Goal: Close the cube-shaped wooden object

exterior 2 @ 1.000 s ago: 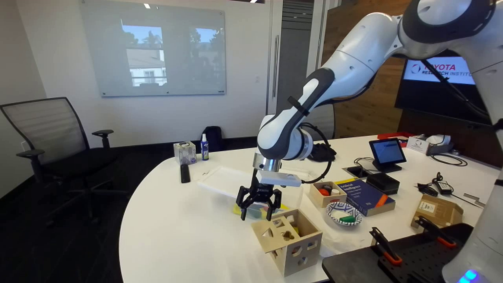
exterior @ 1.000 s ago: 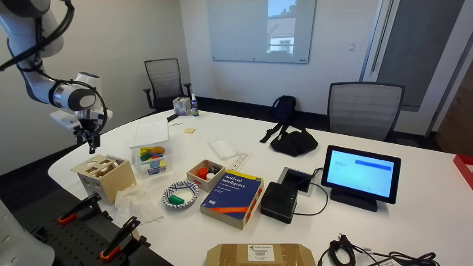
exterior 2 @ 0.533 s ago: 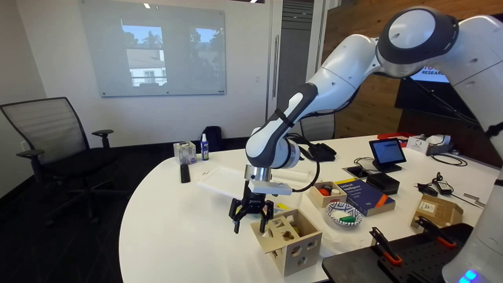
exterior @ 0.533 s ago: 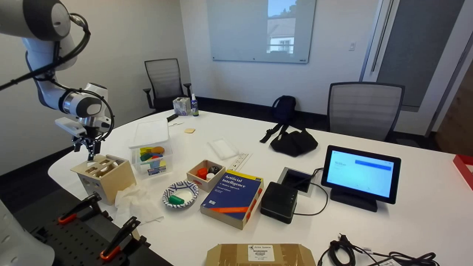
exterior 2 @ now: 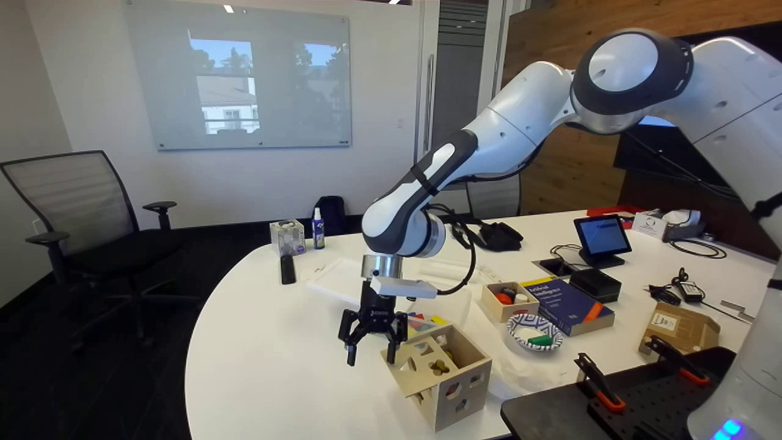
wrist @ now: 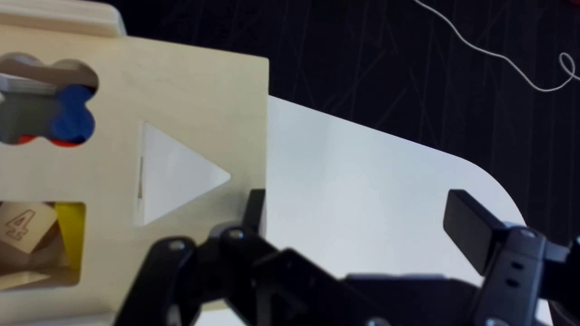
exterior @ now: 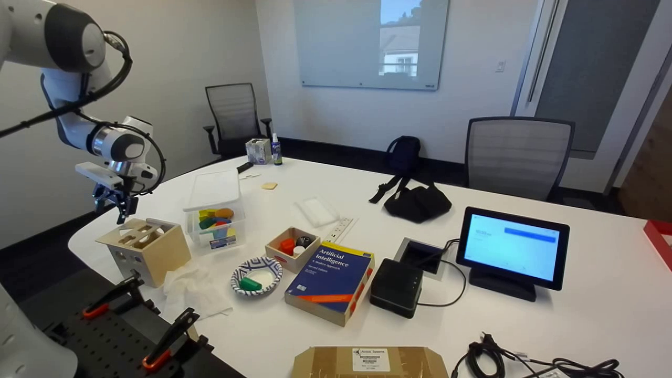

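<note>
While gripper [exterior 2: 371,359] gapes, cube [exterior 2: 440,395] ajar, "4" block [wrist: 34,222]

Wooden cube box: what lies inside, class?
Through the cut-out lid: a block marked 4, a yellow piece, a blue piece, something red. Anything below the lid's solid wood is hidden.

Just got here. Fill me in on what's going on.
A robot arm is at a wooden cube box, apparently to close it. The lid juts past one side, leaving part of the top uncovered. The end effector stands open at that jutting edge, gripping nothing; whether it touches the lid is hard to tell.
</note>
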{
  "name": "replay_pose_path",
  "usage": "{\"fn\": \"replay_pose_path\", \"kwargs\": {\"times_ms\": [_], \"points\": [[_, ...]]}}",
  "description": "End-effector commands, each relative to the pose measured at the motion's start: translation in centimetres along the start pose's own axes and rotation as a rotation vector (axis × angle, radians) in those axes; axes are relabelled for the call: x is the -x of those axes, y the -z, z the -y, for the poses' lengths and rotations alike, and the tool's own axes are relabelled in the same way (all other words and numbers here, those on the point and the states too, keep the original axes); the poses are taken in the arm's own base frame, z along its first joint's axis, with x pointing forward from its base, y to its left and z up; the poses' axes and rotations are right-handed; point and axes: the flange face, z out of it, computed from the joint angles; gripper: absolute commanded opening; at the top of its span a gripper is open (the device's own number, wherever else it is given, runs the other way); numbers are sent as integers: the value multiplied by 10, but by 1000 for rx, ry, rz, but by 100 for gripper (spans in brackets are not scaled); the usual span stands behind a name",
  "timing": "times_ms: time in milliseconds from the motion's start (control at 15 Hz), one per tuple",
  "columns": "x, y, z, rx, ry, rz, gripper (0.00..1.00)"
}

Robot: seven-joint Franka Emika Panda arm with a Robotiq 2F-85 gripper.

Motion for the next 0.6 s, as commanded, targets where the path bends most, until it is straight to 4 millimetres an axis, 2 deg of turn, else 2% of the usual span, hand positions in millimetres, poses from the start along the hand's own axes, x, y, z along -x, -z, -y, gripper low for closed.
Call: {"fn": "replay_pose_path", "kwargs": {"times_ms": [0,533], "points": [[-3,5,14,16,7,10,100],[-18,-2,12,8,15,171,100]]}}
